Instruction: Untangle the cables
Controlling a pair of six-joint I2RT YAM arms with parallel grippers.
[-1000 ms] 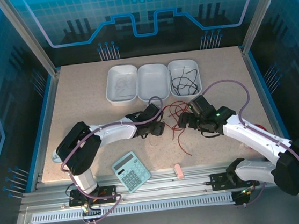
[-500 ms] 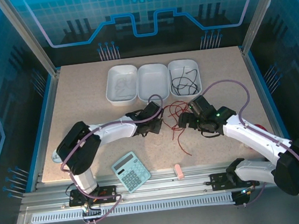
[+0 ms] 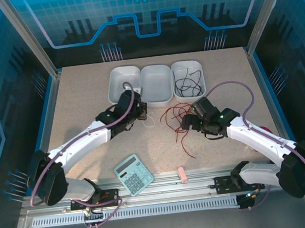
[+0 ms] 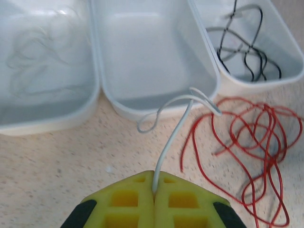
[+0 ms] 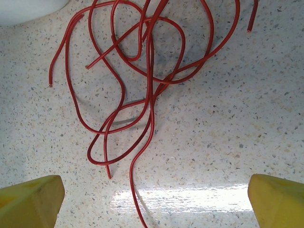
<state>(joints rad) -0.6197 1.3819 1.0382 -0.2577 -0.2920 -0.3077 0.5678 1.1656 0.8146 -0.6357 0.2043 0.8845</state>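
The red cables [image 3: 178,123] lie in a loose tangle on the speckled table, also in the right wrist view [image 5: 149,71] and at the right of the left wrist view [image 4: 251,142]. My left gripper [image 4: 154,187] is shut on a white cable [image 4: 175,128], which runs from the yellow fingertips up to the middle tray's near rim. From above, that left gripper [image 3: 137,114] sits left of the red tangle, with the white cable [image 3: 149,121] dangling beside it. My right gripper [image 5: 154,192] stands open above the tangle [image 3: 189,122]; one red strand runs between its fingers without touching them.
Three white trays stand at the back: the left tray [image 3: 118,97] holds white cables [image 4: 38,61], the middle tray [image 3: 158,98] holds nothing, and the right tray [image 3: 198,64] holds black cables [image 3: 187,83]. A teal calculator [image 3: 133,174] and a pink eraser [image 3: 182,174] lie near the front edge.
My left gripper has shut on the white cable and pulled it left and back, away from the red tangle toward the trays. The right arm has not moved.
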